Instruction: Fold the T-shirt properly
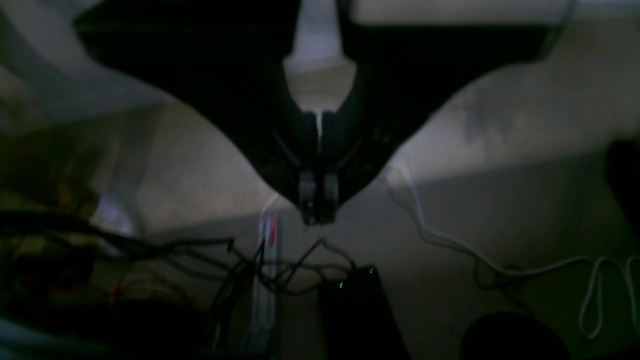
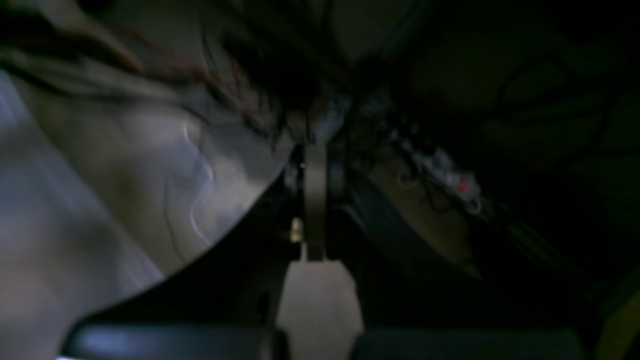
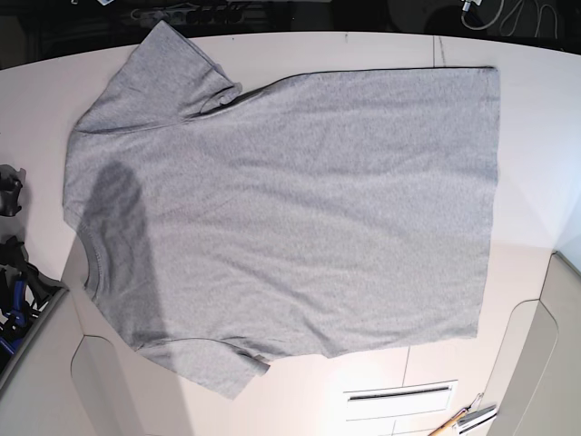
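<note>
The heather-grey T-shirt [image 3: 290, 209] lies spread flat on the white table [image 3: 536, 163], plain side up. Its neck is at the left and its hem at the right. One sleeve points to the far left corner, the other to the near edge. Neither gripper shows in the base view. In the left wrist view my left gripper [image 1: 316, 215] is shut and empty, hanging over a floor with cables. In the dark, blurred right wrist view my right gripper [image 2: 315, 160] has its jaws close together with only a narrow slit, and it holds nothing. No shirt shows in either wrist view.
Black arm parts [image 3: 11, 195] sit at the table's left edge. A pen-like tool [image 3: 463, 420] lies at the near right. White cables [image 3: 508, 14] lie beyond the far edge. A white cable [image 1: 450, 240] and a black box [image 1: 355, 310] are on the floor.
</note>
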`<state>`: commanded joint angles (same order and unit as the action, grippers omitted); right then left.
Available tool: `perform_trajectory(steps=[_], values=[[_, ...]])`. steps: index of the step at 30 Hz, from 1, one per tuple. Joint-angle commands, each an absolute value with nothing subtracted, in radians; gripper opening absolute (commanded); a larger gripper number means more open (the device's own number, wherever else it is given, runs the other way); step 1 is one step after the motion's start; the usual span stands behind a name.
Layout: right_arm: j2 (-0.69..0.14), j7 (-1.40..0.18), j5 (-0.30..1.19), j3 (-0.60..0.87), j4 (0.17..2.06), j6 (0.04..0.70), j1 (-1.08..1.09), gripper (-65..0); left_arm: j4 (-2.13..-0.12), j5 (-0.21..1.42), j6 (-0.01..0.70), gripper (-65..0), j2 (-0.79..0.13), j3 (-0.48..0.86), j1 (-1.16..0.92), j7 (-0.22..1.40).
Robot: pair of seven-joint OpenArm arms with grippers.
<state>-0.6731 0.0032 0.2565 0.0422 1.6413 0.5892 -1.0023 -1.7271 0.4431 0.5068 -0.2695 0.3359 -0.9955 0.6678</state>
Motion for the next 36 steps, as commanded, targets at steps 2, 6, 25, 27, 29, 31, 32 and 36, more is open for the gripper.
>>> perform_trajectory(steps=[2, 6, 25, 27, 29, 31, 32, 36], values=[[-0.673, 0.003, 0.323, 0.103, 1.668, 0.594, -1.012, -65.0, -1.794, 0.509, 0.521, -65.0, -0.270, 0.396, -0.995, 0.709], [-0.673, 0.003, 0.435, 0.184, 1.691, 0.599, -1.009, -65.0, -1.869, 0.593, 0.609, -63.7, -0.270, 0.501, -0.995, 0.716], [-0.575, -0.342, 0.804, 0.433, 1.721, 0.332, -0.788, -25.9, -1.909, 0.730, 0.652, -27.2, -0.303, 0.551, -0.968, 0.597], [-0.575, -0.345, 0.806, 0.432, 1.703, 0.344, -0.787, -26.0, -1.909, 0.731, 0.652, -22.7, -0.303, 0.551, -0.950, 0.607], [-0.575, -0.347, 0.812, 0.432, 1.693, 0.348, -0.787, -26.0, -1.909, 0.730, 0.651, -19.8, -0.310, 0.551, -0.928, 0.610], [-0.574, -0.349, 0.812, 0.432, 1.687, 0.349, -0.787, -26.0, -1.909, 0.733, 0.640, -19.8, -0.331, 0.551, -0.908, 0.611], [-0.572, -0.349, 0.812, 0.432, 1.679, 0.350, -0.786, -26.0, -1.909, 0.733, 0.634, -19.8, -0.344, 0.551, -0.898, 0.610], [-0.561, -0.353, 0.816, 0.430, 1.596, 0.427, -0.739, -26.0, -1.909, 0.745, 0.575, -19.8, -0.392, 0.551, -0.854, 0.610]])
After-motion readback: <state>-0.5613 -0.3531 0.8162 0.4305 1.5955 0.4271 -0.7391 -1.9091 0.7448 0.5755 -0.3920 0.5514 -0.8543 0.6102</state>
